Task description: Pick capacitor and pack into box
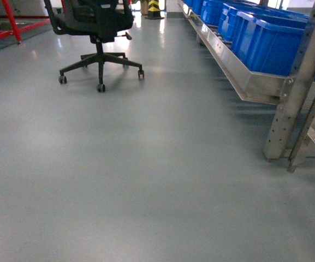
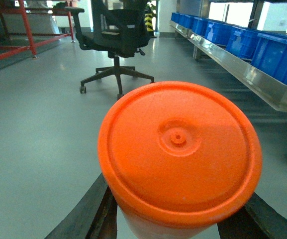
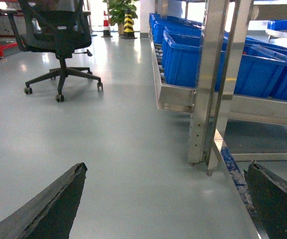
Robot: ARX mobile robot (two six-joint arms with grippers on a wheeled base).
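- An orange-lidded cylinder (image 2: 179, 154), presumably the capacitor, is sitting gripped between the left gripper's (image 2: 168, 219) dark fingers (image 2: 86, 211).
- The pink box is not appearing in any view.
- The right gripper (image 3: 165, 209) is hanging spread wide, holding nothing.
- Grey floor (image 1: 119, 180) is stretching toward a black office chair (image 1: 97, 27) and racked blue bins (image 1: 266, 38).

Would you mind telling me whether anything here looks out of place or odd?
Nothing looks spilled or damaged. The one oddity: an office chair stands alone in the open aisle, away from any desk. The left gripper holds an orange-lidded container; the right gripper is open, empty.
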